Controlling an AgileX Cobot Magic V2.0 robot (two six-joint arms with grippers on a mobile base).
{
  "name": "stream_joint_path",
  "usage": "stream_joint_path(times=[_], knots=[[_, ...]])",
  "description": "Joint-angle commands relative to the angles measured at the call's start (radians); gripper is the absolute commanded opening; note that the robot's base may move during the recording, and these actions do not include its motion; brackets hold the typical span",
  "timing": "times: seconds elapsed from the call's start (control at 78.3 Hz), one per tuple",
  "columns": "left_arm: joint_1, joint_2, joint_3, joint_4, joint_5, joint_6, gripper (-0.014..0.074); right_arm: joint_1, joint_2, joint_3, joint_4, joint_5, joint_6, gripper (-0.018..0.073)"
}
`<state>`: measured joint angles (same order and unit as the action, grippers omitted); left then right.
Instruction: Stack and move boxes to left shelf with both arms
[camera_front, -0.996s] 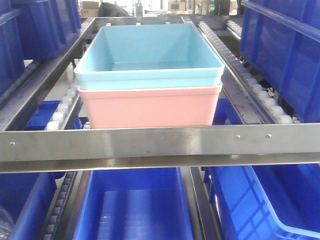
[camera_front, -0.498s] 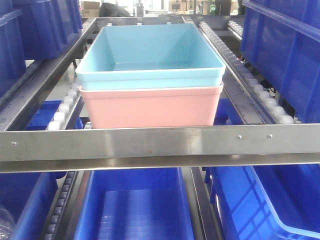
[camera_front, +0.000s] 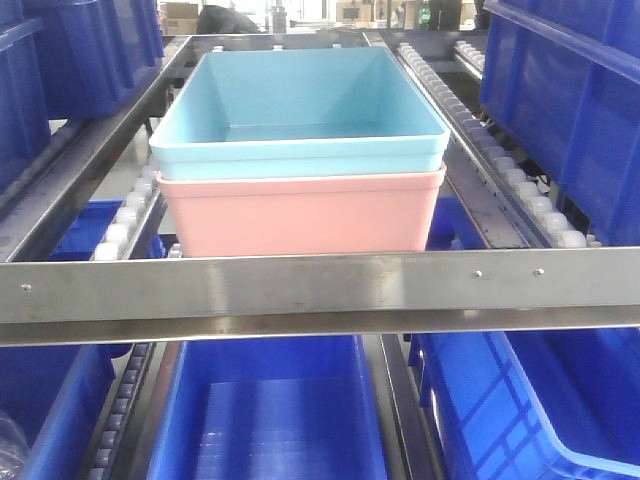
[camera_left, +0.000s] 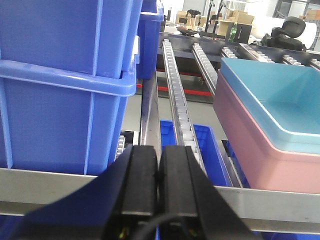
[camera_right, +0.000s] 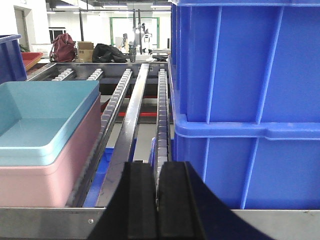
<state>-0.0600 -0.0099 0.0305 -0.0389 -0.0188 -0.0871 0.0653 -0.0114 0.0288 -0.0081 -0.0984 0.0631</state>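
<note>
Bins stacked: blue bin (camera_front: 300, 105) nested inside pink bin (camera_front: 300, 215), rims close together, blue rim just above pink. Stack sits on the shelf (camera_front: 320, 285), right behind the flat steel front bar, about centred between the two roller rails. Pink bin's front wall close to the bar; contact can't be told. Left roller rail (camera_front: 125, 225) runs just beside the stack's left edge, right roller rail (camera_front: 480, 140) just beside its right edge. Both bins upright, open tops, nothing visible inside the blue one.

Dark blue crates (camera_front: 570, 110) stand on the neighbouring lanes to either side of the stack, and more dark blue crates sit on the level below the front bar.

Left gripper (camera_left: 159, 175) is at the front bar, left of the stack, fingers pressed together with nothing between them. It is apart from the pink bin, which shows at the right edge of the left wrist view. A dark blue crate fills the left side of that view.

Right gripper (camera_right: 156, 190) is at the front bar to the right of the stack, fingers also together, holding nothing, apart from the bins. Neither gripper shows in the front view.
</note>
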Motion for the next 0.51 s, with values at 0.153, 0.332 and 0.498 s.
stream_joint_path(times=[0.153,0.332,0.498], knots=[[0.000,-0.017,-0.005,0.001,-0.088,0.002,0.0000,-0.003,-0.019,-0.023,0.001,-0.086,-0.007,0.0050],[0.000,-0.017,-0.005,0.001,-0.088,0.002,0.0000,-0.003,-0.019,-0.023,0.001,-0.086,-0.007,0.0050],[0.000,-0.017,-0.005,0.001,-0.088,0.002,0.0000,-0.003,-0.019,-0.023,0.001,-0.086,-0.007,0.0050]])
